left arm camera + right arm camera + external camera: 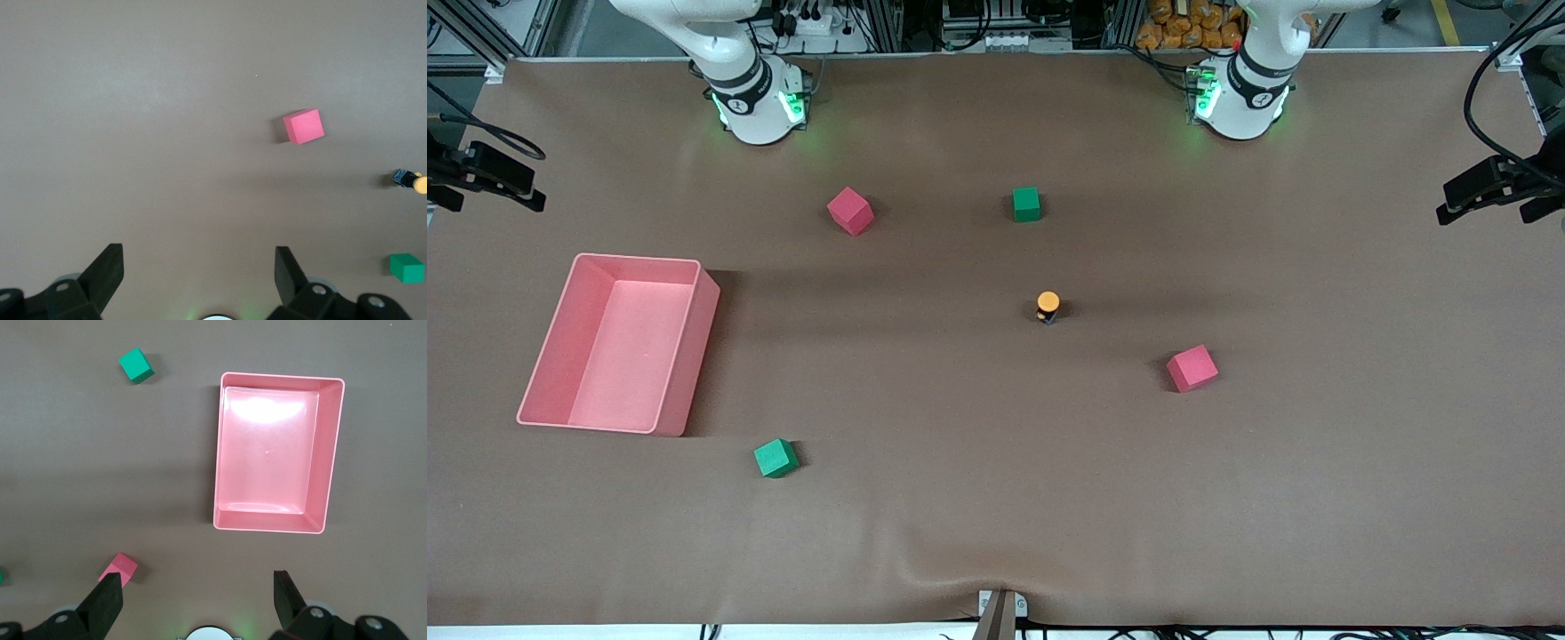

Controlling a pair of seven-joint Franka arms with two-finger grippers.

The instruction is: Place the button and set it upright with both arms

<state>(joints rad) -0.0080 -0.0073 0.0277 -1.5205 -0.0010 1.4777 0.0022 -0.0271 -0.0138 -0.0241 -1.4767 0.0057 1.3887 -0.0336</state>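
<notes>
While both arms waited, the button (1048, 307) stood upright mid-table. The left gripper (199, 277) and right gripper (199, 597) hung open, holding nothing.

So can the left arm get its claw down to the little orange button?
Probably yes. The button stands alone on the table, apart from the cubes, and the left claw is open, high above, holding nothing. Nothing blocks the way.

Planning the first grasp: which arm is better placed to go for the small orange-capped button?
Left, probably. The small orange-capped black button lies toward the left arm's end of the table and shows in the left wrist view past the open left gripper. The open right gripper overlooks the pink plastic bin.
</notes>
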